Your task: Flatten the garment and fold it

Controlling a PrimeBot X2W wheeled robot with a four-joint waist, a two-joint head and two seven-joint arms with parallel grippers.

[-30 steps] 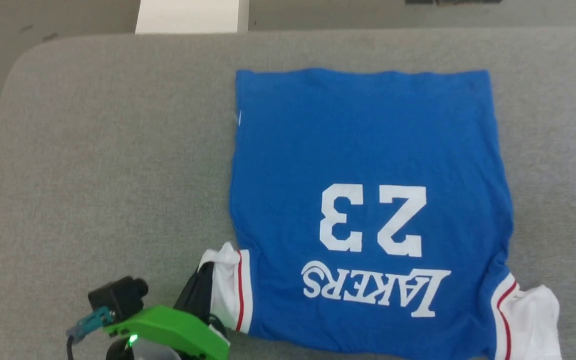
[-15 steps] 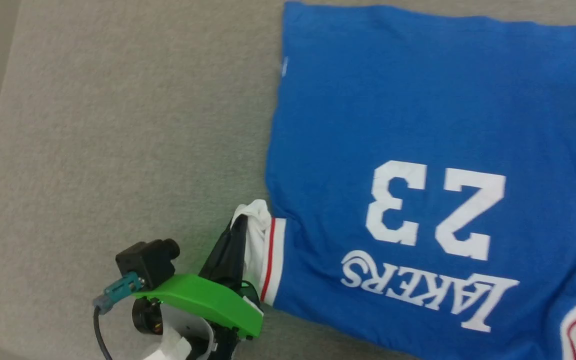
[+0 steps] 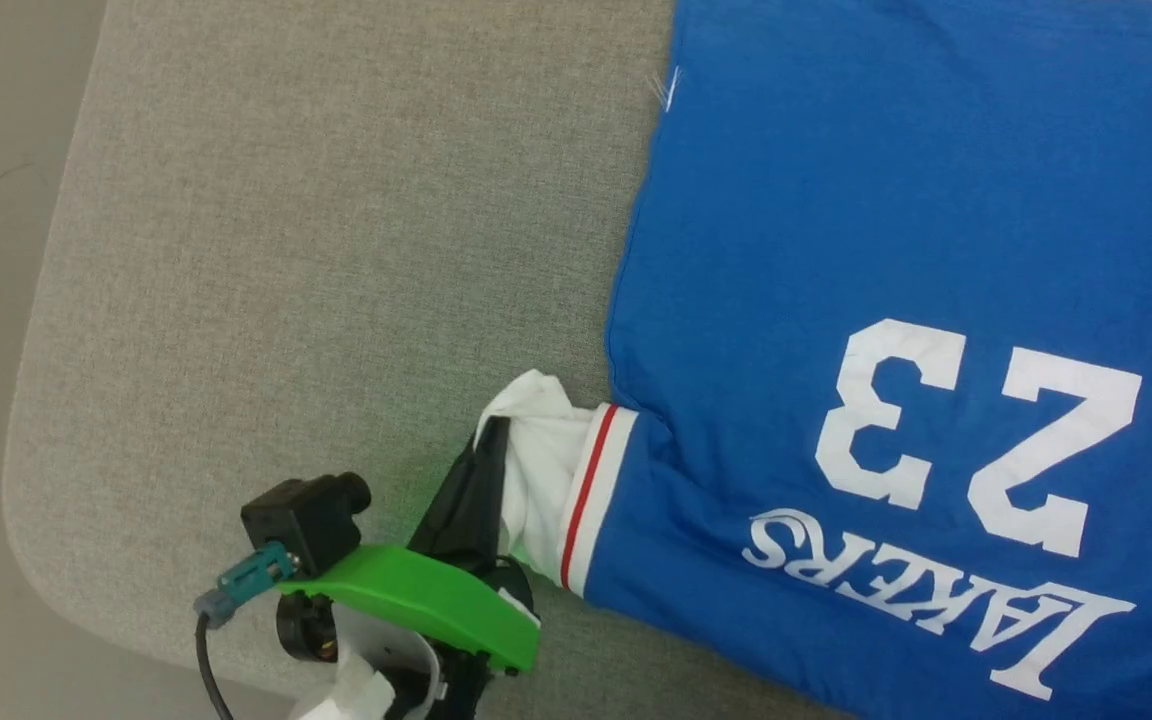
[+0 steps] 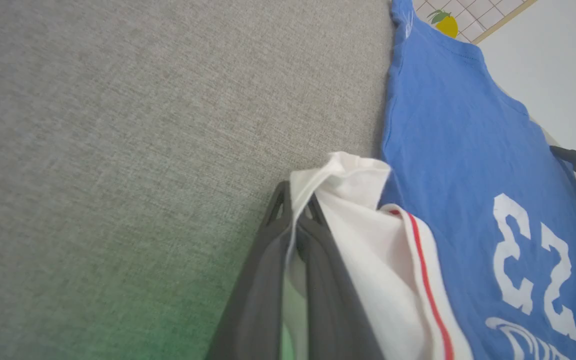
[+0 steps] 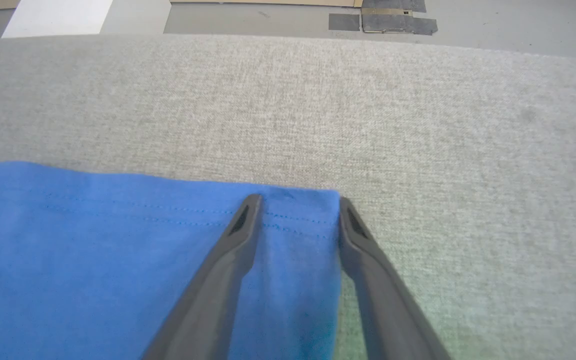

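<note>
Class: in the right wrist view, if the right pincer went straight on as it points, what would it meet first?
Probably the garment, whose hem corner lies between the fingers of the right pincer; just past it, the grey padded surface. Height above cloth unclear.

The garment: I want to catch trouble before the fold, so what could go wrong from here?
1. The left gripper pinches only the bunched tip of the white sleeve; a pull may slip it free or stretch the sleeve rather than flatten the garment.
2. The right gripper, jaws apart, straddles the hem corner; closing could miss the edge or catch one layer.
</note>
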